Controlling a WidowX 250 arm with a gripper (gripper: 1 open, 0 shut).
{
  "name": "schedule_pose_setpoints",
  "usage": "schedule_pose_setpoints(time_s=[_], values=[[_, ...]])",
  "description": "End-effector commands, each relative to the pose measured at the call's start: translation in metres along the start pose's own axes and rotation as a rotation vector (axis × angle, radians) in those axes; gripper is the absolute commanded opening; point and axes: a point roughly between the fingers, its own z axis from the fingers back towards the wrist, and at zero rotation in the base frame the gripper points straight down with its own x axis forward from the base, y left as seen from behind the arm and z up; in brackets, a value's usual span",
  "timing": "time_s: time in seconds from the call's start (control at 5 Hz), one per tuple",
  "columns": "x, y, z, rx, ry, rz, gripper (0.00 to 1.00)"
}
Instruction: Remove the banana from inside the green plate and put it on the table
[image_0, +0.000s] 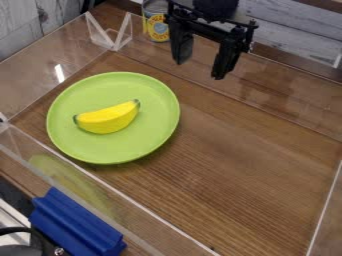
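A small yellow banana (108, 118) lies in the middle of the round lime-green plate (147, 137), its curve running from lower left to upper right. The plate rests on the left half of the brown wood-grain table (254, 170). My black gripper (202, 59) hangs above the table's far side, to the upper right of the plate and well apart from the banana. Its two fingers point down with a clear gap between them and nothing held.
Clear acrylic walls (80, 195) ring the tabletop. A blue block-like object (74, 228) sits outside the front wall at the lower left. A yellow item (159, 27) stands behind the gripper at the far edge.
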Motion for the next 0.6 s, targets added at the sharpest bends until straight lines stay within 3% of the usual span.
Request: schedule_pose_setpoints(time_s=[0.0,0.4], values=[[-0.007,0.01,-0.006,-0.001,0.005,-0.006,1.0],[-0.032,0.048,-0.01,-0.009,-0.01,-0.082,1.0]])
